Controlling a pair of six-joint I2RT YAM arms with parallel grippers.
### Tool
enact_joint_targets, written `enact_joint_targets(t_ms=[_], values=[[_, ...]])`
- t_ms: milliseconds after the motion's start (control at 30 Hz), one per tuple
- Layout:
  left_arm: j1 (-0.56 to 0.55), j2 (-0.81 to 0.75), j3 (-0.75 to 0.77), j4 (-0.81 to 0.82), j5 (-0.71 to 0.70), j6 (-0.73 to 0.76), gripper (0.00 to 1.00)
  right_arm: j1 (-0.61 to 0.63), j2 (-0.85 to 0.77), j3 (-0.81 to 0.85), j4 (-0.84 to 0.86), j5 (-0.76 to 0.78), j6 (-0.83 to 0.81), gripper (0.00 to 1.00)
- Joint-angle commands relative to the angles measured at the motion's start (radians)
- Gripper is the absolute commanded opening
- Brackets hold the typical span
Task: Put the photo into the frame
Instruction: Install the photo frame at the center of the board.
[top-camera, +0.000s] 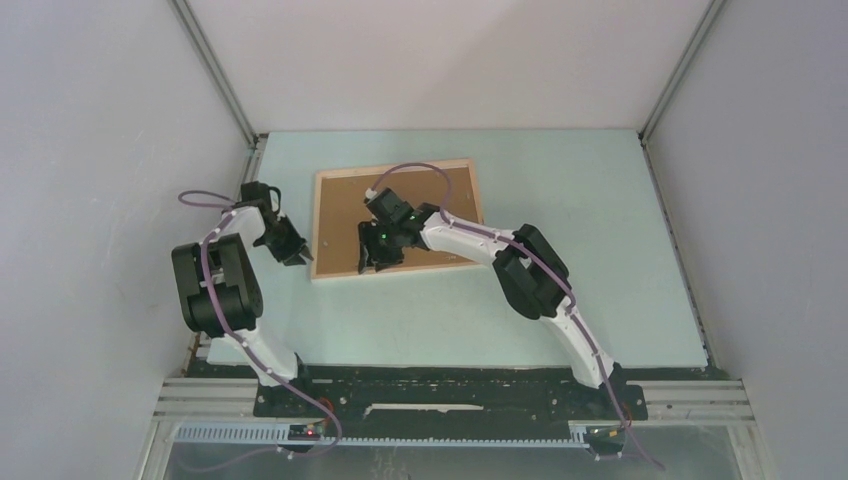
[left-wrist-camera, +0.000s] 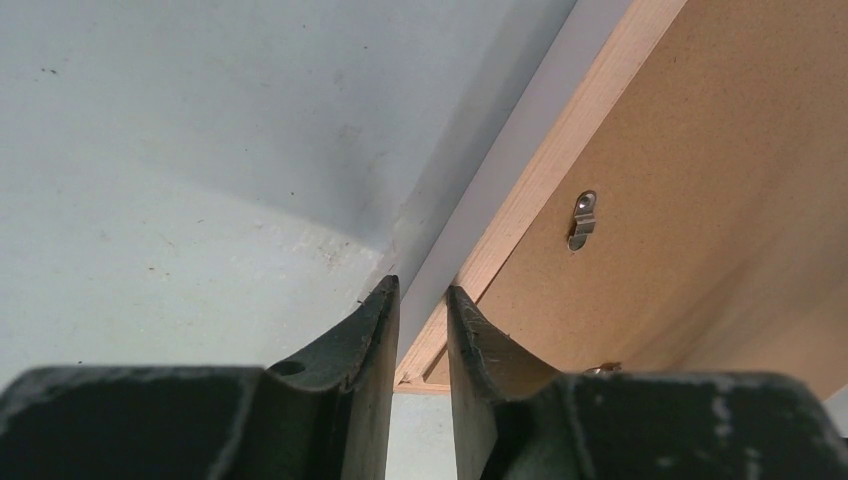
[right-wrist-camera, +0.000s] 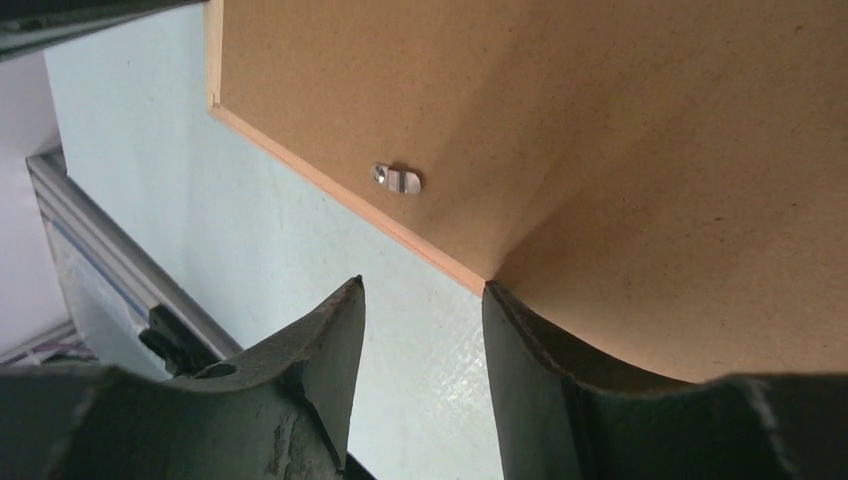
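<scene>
The frame (top-camera: 395, 166) lies flat on the table, its pale wood rim up. The photo (top-camera: 345, 215) sits inside it with its brown board back up; the image side is hidden. My left gripper (top-camera: 296, 255) is at the frame's left edge near the near-left corner. In the left wrist view (left-wrist-camera: 422, 288) its jaws stand a narrow gap apart with nothing between them, above the wood rail (left-wrist-camera: 560, 150). My right gripper (top-camera: 372, 264) is open over the near rail (right-wrist-camera: 330, 185): in the right wrist view (right-wrist-camera: 423, 285) one finger is over the board (right-wrist-camera: 600, 120), the other over the table.
Small metal turn clips sit on the board near the rails (left-wrist-camera: 582, 220) (right-wrist-camera: 398, 178). White walls enclose the pale green table (top-camera: 560, 180) on three sides. A metal rail (right-wrist-camera: 90, 240) runs along the table's left edge.
</scene>
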Motion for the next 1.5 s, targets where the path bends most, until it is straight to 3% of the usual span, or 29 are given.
enact_joint_targets(t_ms=[0,267,367,667,867,1033,1267,1467], values=[[0.001,0.050,0.005,-0.024,-0.134,0.056,0.28,-0.002,0.045,0.042,0.010,0.204,0.027,0.56],[0.001,0.047,0.007,-0.028,-0.146,0.061,0.28,-0.004,-0.004,0.017,-0.027,0.371,0.022,0.56],[-0.001,0.044,0.012,-0.031,-0.143,0.064,0.30,-0.008,-0.018,0.018,-0.020,0.350,-0.016,0.58],[-0.013,-0.087,-0.019,0.004,-0.105,0.084,0.49,-0.083,-0.168,0.020,-0.102,0.258,-0.223,0.79],[-0.039,-0.168,-0.067,0.004,0.013,0.037,0.61,-0.238,-0.320,-0.179,-0.120,0.235,-0.290,0.89],[-0.040,-0.230,-0.154,0.055,0.130,-0.044,0.65,-0.339,-0.404,-0.303,-0.141,0.168,-0.308,0.88],[-0.045,-0.349,-0.332,0.247,0.205,-0.265,0.71,-0.338,-0.446,-0.397,-0.116,0.191,-0.286,0.82],[-0.046,-0.347,-0.431,0.399,0.211,-0.406,0.69,-0.422,-0.471,-0.463,-0.065,0.162,-0.260,0.82]])
